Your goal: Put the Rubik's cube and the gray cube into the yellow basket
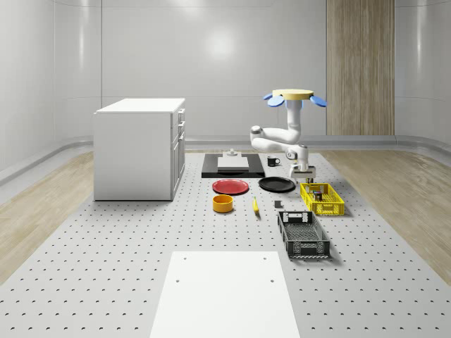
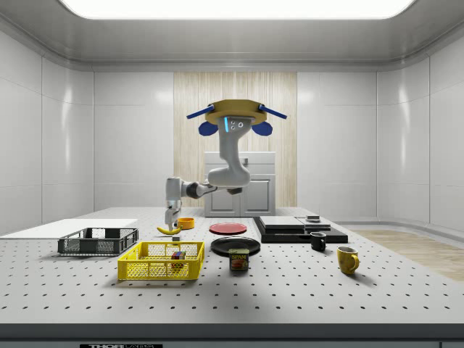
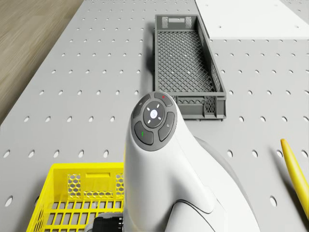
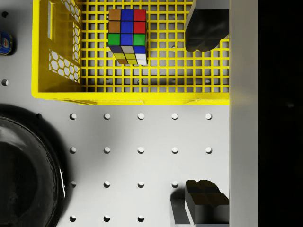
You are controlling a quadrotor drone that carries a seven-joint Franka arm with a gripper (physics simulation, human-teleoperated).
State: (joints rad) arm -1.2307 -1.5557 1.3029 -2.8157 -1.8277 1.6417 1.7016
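The yellow basket (image 1: 322,199) (image 2: 161,261) (image 4: 57,90) stands on the pegboard table with the Rubik's cube (image 4: 127,40) (image 2: 177,254) lying inside it. A small dark gray block (image 1: 278,205), apparently the gray cube, sits on the table between the banana and the black crate. My drone (image 1: 294,95) (image 2: 230,112) hovers above the table behind the basket's far end. The arm reaches down, so the gripper (image 1: 304,173) (image 2: 171,220) (image 4: 206,116) hangs open and empty over the basket's long side wall. One finger (image 4: 206,30) is above the basket floor. The other is above the bare table.
A black mesh crate (image 1: 303,236) (image 3: 186,63) lies nearer the front. A black plate (image 1: 277,184) (image 4: 23,170), red plate (image 1: 230,186), orange bowl (image 1: 223,203) and banana (image 1: 255,205) (image 3: 294,169) are to the whole-scene view's left of the basket. A can (image 2: 239,259) and white cabinet (image 1: 141,148) also stand here.
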